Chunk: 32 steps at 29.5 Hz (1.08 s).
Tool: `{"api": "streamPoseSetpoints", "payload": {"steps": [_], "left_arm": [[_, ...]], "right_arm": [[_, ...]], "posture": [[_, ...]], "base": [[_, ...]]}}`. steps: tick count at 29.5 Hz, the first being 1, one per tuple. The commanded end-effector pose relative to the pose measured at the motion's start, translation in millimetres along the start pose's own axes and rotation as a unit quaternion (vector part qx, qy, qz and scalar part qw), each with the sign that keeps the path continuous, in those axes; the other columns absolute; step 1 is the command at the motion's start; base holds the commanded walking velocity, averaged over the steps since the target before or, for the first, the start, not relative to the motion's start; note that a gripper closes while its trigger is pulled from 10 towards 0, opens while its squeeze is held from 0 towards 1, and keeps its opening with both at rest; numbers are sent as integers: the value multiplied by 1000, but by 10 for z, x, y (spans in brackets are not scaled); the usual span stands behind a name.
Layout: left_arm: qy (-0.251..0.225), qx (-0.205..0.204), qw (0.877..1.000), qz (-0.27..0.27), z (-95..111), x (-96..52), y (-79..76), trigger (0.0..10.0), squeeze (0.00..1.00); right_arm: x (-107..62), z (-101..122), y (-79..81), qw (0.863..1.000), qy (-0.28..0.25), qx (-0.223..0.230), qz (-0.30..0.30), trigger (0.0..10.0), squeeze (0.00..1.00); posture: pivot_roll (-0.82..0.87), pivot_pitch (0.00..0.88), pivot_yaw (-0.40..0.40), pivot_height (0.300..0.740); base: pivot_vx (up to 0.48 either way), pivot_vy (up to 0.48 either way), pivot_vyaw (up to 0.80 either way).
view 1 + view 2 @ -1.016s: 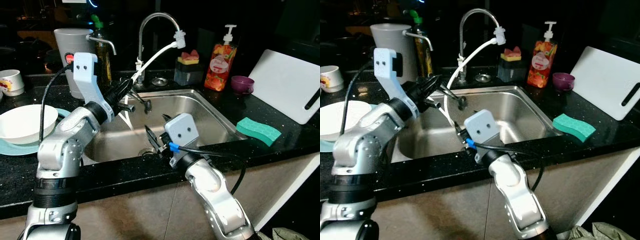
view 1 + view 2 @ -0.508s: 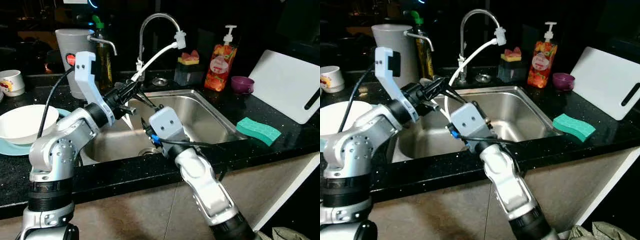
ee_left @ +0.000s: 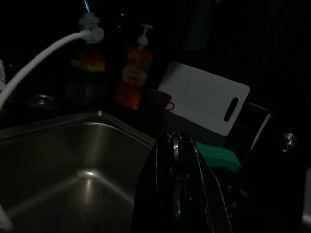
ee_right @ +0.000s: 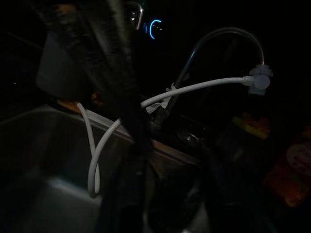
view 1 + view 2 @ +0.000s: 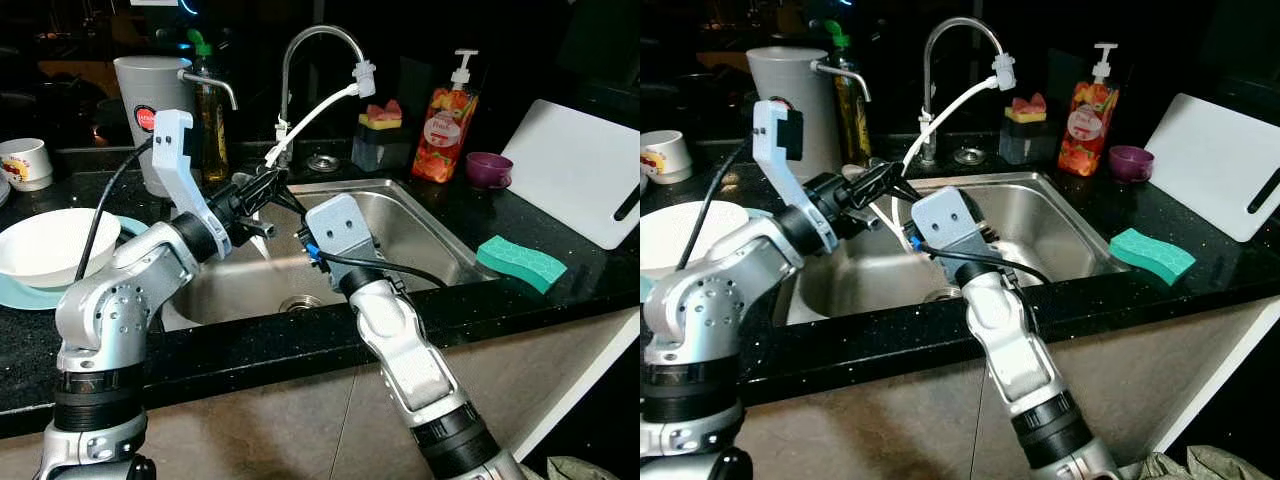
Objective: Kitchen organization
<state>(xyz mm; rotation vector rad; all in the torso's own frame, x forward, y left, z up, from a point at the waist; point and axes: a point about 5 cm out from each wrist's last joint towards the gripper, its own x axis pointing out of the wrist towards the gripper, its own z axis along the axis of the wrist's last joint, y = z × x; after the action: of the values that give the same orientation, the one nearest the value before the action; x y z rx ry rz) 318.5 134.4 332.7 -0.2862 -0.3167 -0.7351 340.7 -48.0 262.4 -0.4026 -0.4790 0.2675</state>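
Note:
My left gripper [image 5: 268, 187] hovers over the back left corner of the steel sink [image 5: 420, 250], beside the white hose [image 5: 315, 108] that hangs from the curved faucet [image 5: 300, 45]. In the left wrist view its fingers [image 3: 170, 145] lie pressed together, shut, pointing across the basin. My right gripper [image 5: 303, 238] is raised over the sink's middle, just below and right of the left one, mostly hidden behind its grey wrist housing. A green sponge [image 5: 520, 262] lies on the black counter right of the sink.
A white bowl [image 5: 45, 245] on a teal plate [image 5: 20, 298] sits left of the sink, with a grey jug [image 5: 145, 110], a bottle [image 5: 205, 100] and a mug [image 5: 22, 163] behind. Back right: soap dispenser [image 5: 443, 135], purple cup [image 5: 488, 168], white cutting board [image 5: 575, 170].
My right arm has lifted from the sink's front near the drain and swung up and back toward the left gripper. The left arm shifted only slightly.

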Motion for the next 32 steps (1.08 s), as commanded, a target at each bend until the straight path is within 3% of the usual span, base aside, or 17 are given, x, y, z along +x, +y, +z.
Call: {"api": "streamPoseSetpoints", "payload": {"steps": [1,11,14,15,17,18,23,24,25,26,27,28,29,32], "left_arm": [[19,5,1000,0,-56,-19,-14,10000,0],[37,17,999,10,-143,-9,-16,10000,0],[47,39,998,27,-203,5,-9,10000,0],[49,44,997,32,-218,6,-3,10000,192],[51,46,997,35,-227,6,-1,10000,192],[53,49,997,38,-242,6,5,10000,1000],[54,51,996,44,-268,5,8,10000,1000],[52,53,996,48,-266,4,9,10000,0],[50,55,996,55,-263,3,19,10000,0],[50,55,996,55,-263,3,19,10000,0],[49,54,996,60,-262,2,29,10000,0],[49,54,996,60,-262,2,29,10000,0],[48,55,995,65,-262,-4,44,10000,0],[41,54,994,89,-245,-43,109,10000,0]], "right_arm": [[34,40,-67,1000,-15,2,-23,0,0],[44,74,-31,999,-32,1,-17,0,0],[46,85,-5,999,-39,2,-12,0,0],[45,77,1,999,-39,2,-11,0,0],[45,71,5,999,-39,2,-11,0,0],[46,64,12,999,-38,2,-11,0,0],[51,47,23,999,-35,1,-12,0,0],[54,34,19,999,-32,1,-15,0,0],[57,20,16,999,-28,2,-17,1608,0],[57,20,16,999,-28,2,-17,1608,0],[60,5,12,1000,-24,3,-19,6627,0],[60,5,12,1000,-24,3,-19,6627,0],[63,-17,7,1000,-19,5,-22,10000,0],[79,-148,13,1000,12,12,-24,10000,0]], "posture": [[119,87,-47,740],[120,90,-48,740],[121,90,-49,740],[121,90,-49,740],[121,90,-49,740],[122,91,-48,740],[121,92,-47,740],[121,92,-47,740],[121,92,-47,740],[121,92,-47,740],[121,92,-47,740],[121,92,-47,740],[121,92,-47,740],[125,96,-46,740]], "base": [[0,0,0],[0,0,0],[0,0,0],[0,0,0],[0,0,0],[0,0,0],[0,0,0],[0,0,0],[0,0,0],[0,0,0],[0,0,0],[0,0,0],[0,0,0],[0,0,0]]}}
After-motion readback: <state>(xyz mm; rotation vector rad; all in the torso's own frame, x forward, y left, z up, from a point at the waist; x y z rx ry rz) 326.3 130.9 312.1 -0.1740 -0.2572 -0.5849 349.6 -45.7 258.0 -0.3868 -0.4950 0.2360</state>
